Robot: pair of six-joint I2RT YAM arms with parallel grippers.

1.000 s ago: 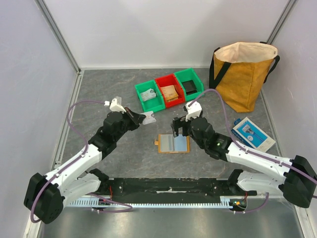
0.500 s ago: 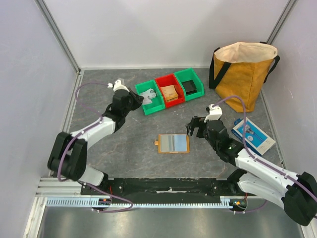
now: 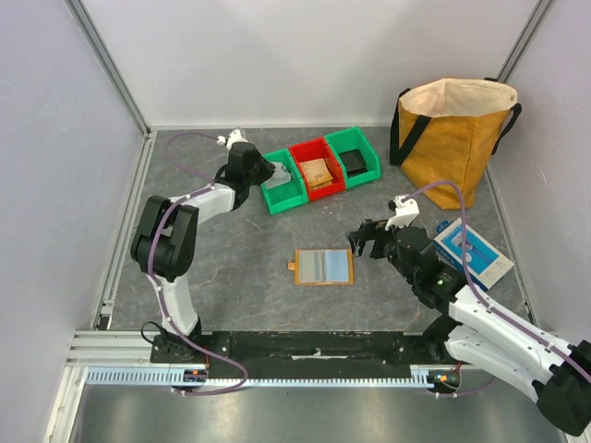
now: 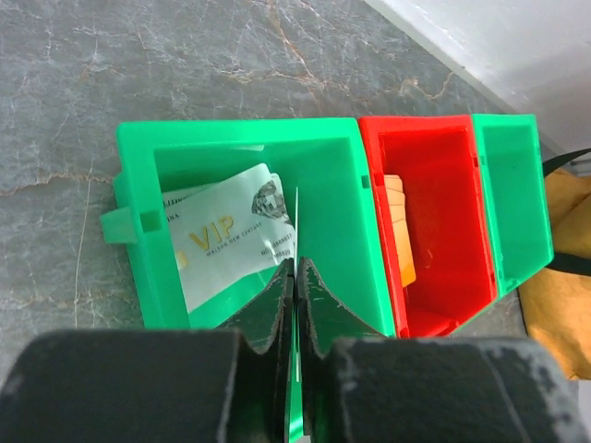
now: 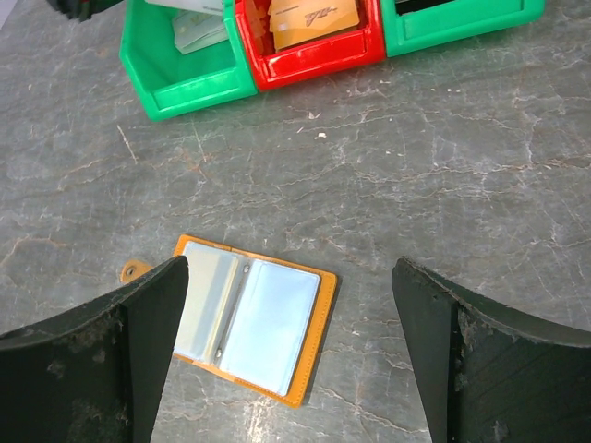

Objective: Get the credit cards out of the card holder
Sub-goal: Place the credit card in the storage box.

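Note:
The card holder (image 3: pixel 323 267) lies open on the table, tan-orange outside with whitish and pale blue panels; it also shows in the right wrist view (image 5: pixel 254 318). My left gripper (image 3: pixel 268 173) reaches over the left green bin (image 3: pixel 282 198). In the left wrist view the gripper (image 4: pixel 295 263) is shut on a thin credit card (image 4: pixel 297 221) seen edge-on above the bin (image 4: pixel 337 231). Another card (image 4: pixel 226 235), marked VIP, lies inside that bin. My right gripper (image 3: pixel 362 242) is open and empty, just right of the holder and above the table (image 5: pixel 289 266).
A red bin (image 3: pixel 325 191) with tan items and a second green bin (image 3: pixel 362 178) with a black item stand beside the left green bin. A mustard bag (image 3: pixel 452 138) is at the back right. A blue-and-white box (image 3: pixel 469 249) lies right of my right arm.
My left gripper has carried the card from the table's middle down over the left green bin. My right gripper has drawn back from the holder to its right.

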